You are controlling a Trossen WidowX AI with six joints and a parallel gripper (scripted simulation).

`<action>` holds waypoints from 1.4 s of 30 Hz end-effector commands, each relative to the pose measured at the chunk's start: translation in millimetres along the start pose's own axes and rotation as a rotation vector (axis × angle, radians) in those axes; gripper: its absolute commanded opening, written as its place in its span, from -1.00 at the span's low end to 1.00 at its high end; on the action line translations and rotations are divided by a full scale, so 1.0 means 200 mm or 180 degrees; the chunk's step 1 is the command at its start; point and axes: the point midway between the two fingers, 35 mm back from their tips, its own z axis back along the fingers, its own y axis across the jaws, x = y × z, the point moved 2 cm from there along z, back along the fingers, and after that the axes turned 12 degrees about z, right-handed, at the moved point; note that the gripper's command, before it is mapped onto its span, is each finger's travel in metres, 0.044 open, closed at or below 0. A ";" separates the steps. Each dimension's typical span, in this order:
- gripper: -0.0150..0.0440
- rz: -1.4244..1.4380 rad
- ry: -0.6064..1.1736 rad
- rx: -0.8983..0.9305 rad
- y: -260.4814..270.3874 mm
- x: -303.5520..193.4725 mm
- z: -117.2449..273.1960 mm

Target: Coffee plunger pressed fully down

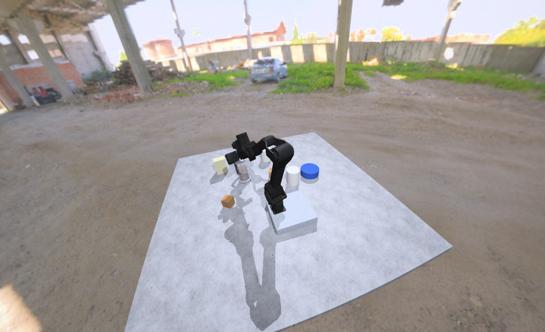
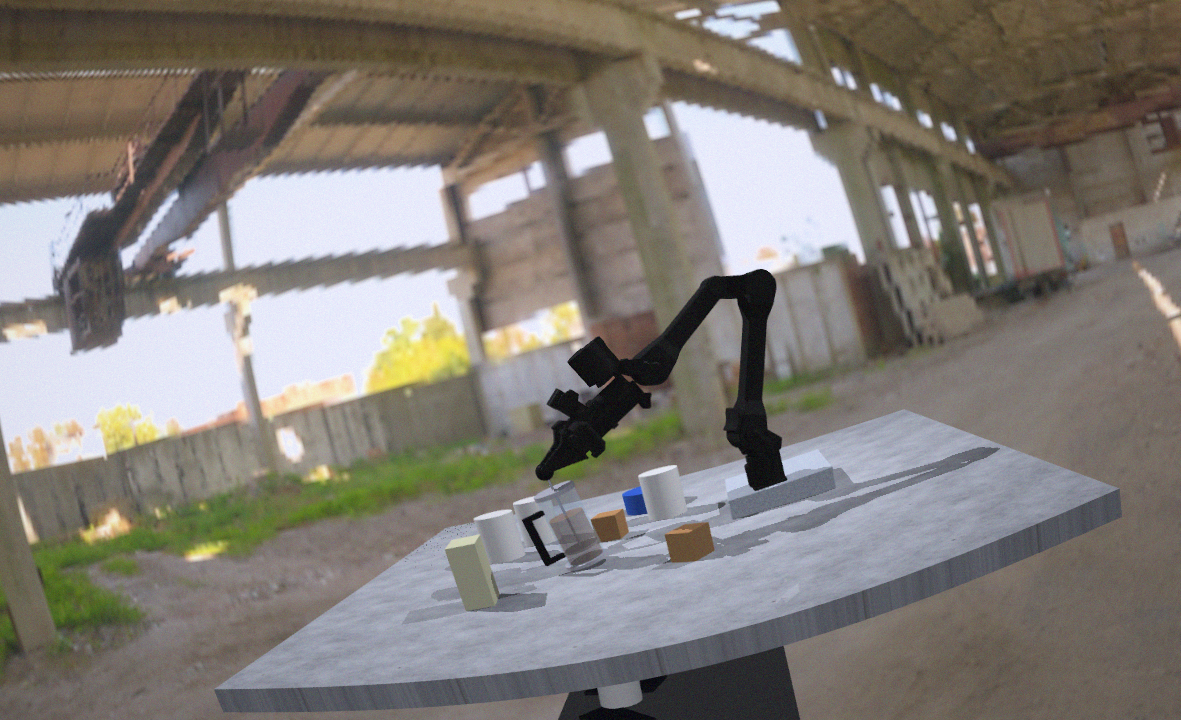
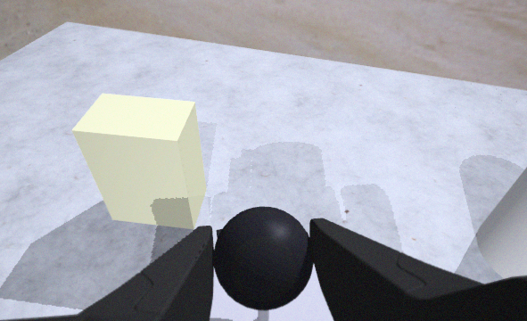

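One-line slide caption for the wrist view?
Gripper shut on the black plunger knob, pale yellow block standing on the table beyond.

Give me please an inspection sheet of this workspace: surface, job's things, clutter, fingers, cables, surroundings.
Surface: grey mottled table top, arm on a pale base block.
Job's things: glass coffee press tilted, black plunger knob above it.
Clutter: pale yellow block, two orange cubes, white cylinders, blue disc.
Fingers: gripper shut on the knob, one finger each side.
Cables: nothing seen.
Surroundings: dirt ground, concrete pillars, parked car.
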 end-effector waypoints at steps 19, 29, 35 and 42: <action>-0.07 -0.0024 0.0089 0.0014 0.01 -0.02 -0.03; -0.07 -0.0001 0.0037 0.0008 0.00 0.00 -0.02; -0.07 -0.0001 0.0037 0.0008 0.00 0.00 -0.02; 0.56 -0.0001 0.0037 0.0008 0.00 0.00 -0.02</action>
